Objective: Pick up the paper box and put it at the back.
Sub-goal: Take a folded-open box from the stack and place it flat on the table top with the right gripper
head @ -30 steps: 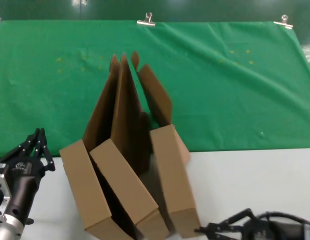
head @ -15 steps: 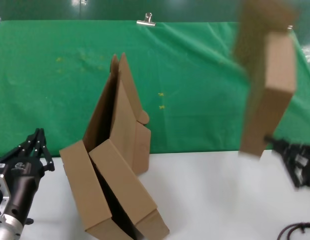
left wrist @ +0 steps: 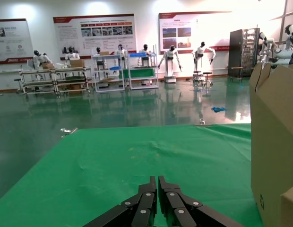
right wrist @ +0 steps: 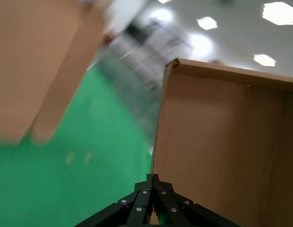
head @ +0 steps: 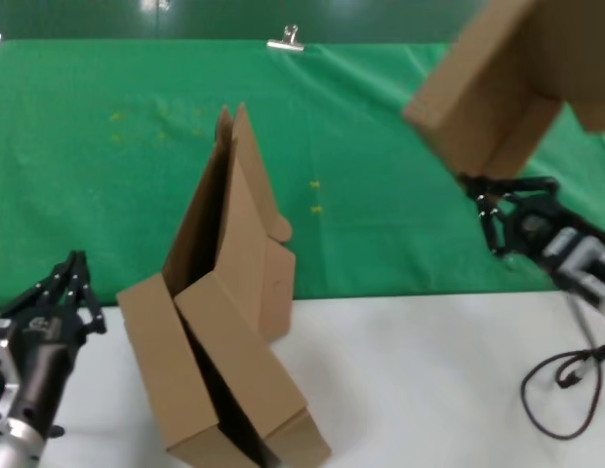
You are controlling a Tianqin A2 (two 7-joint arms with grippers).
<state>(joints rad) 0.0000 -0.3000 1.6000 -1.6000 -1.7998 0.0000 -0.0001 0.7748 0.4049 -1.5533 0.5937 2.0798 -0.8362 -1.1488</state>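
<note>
Right hand [head: 486,198] pinching paper box [head: 498,83] aloft over green cloth [head: 107,166], two other boxes [head: 224,341] leaning beside closed left hand [head: 73,268]

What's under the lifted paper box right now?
The paper box hangs tilted in the right claw, above the green cloth. Only bare cloth shows below it; the strip behind the box and claw is hidden. The left claw waits near the two other boxes.

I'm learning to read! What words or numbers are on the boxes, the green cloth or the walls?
No text can be read.
Wall posters: print too small to read.
Box: small dark mark, too small to read.
Held box, green cloth: no writing visible.
</note>
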